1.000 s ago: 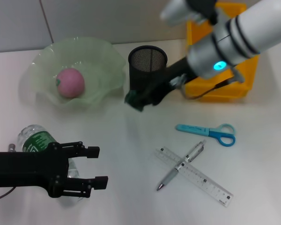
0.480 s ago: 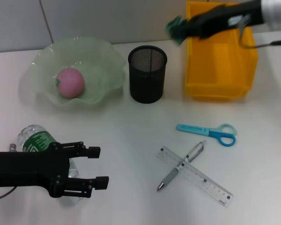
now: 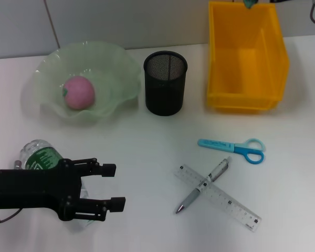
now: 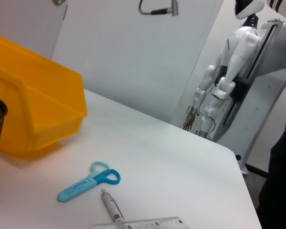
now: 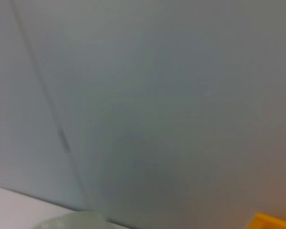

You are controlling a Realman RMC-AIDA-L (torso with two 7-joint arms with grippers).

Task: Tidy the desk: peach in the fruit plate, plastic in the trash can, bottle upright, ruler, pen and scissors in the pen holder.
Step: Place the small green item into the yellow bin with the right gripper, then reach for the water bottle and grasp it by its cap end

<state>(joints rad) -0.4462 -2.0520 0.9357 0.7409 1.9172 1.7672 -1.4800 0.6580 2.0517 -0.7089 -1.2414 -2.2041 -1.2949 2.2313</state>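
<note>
Nearest to me, my left gripper (image 3: 107,185) sits low over the desk with its fingers spread apart, holding nothing; it lies across the bottle (image 3: 42,156), which is on its side beneath the arm, so I judge it is placed there to take the bottle and stand it up. Further out on the right lie the ruler (image 3: 218,198) and the pen (image 3: 203,185), the pen crossing over the ruler and touching it, with the scissors (image 3: 232,147) just beyond and apart from both; none of the three is yet in the pen holder (image 3: 165,89), which stands upright mid-desk. To its left, the peach (image 3: 79,92) already rests in the fruit plate (image 3: 115,63). At the far right stands the yellow trash can (image 3: 275,68), its visible interior bare. My right gripper is almost wholly out of sight above the can's far rim; only a green scrap (image 3: 249,3) shows there, likely the plastic, and whether that gripper is closed on it I cannot tell.
</note>
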